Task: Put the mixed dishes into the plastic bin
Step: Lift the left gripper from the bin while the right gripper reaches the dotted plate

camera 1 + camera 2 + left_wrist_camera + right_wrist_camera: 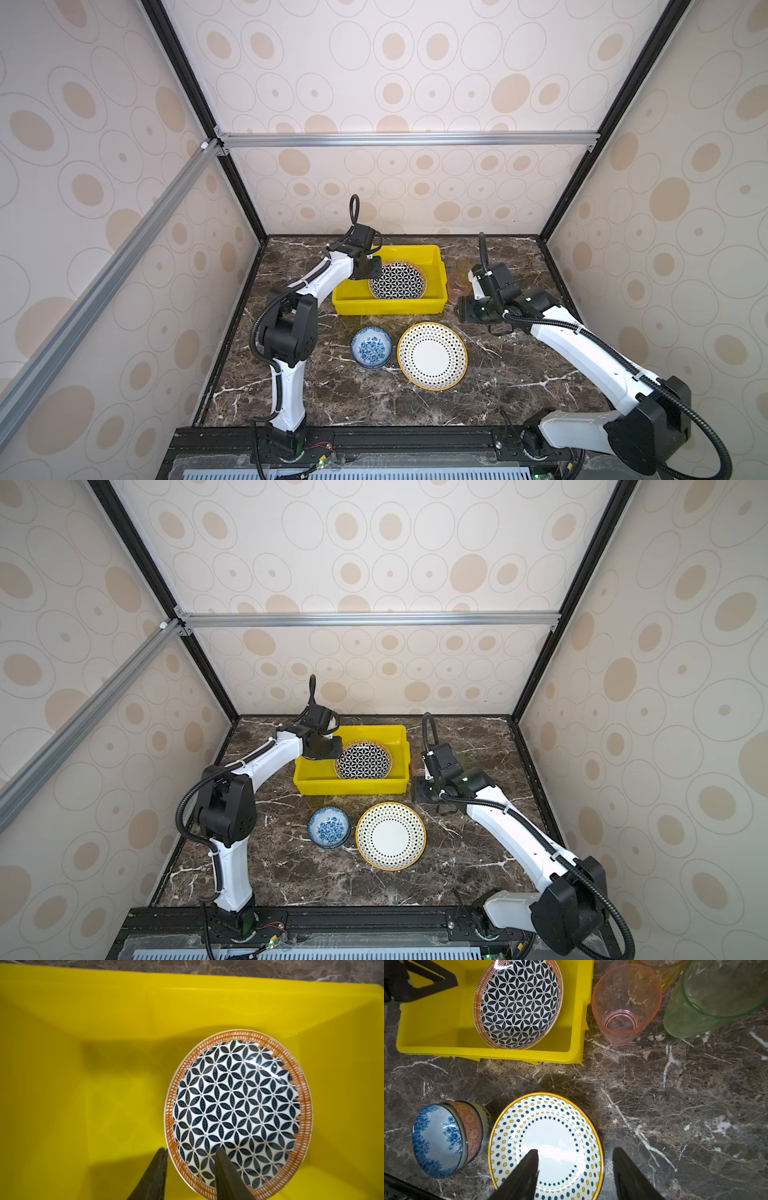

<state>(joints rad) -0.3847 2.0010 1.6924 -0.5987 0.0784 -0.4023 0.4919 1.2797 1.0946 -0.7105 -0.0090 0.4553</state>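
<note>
In both top views a dark brown marble-look tabletop [519, 374], veined in white, sits inside a booth; its walls [395, 83] carry cream paper printed with beige ovals and rings, framed by black corner posts [243, 195] and an aluminium bar [407, 139] across the back. The yellow bin [390, 306] stands toward the rear middle of the tabletop; the geometric plate [397, 280] lies inside it, in its right-hand half; the left arm [320, 278] reaches over the bin's left end. In front of the bin, apart from it, the blue-floral bowl [371, 347] and the dotted plate [432, 355] sit side by side on the marble; the right arm [557, 332] hangs over the surface to the right of the bin.

In the left wrist view the left gripper [191, 1150] is above the bin; its fingers [153, 1176] are parted astride the plate's orange rim, one outside it and one over the pattern, clamping nothing; bare yellow floor fills the rest.

In the right wrist view the right gripper [576, 1150] hovers above the dotted plate's edge, jaws apart and empty; the blue-floral bowl nests in an orange bowl [472, 1126]; a pink cup [625, 1005] stands just beside the bin, outside it; a green cup [708, 1001] and an amber cup [672, 970] stand near it on the marble.
</note>
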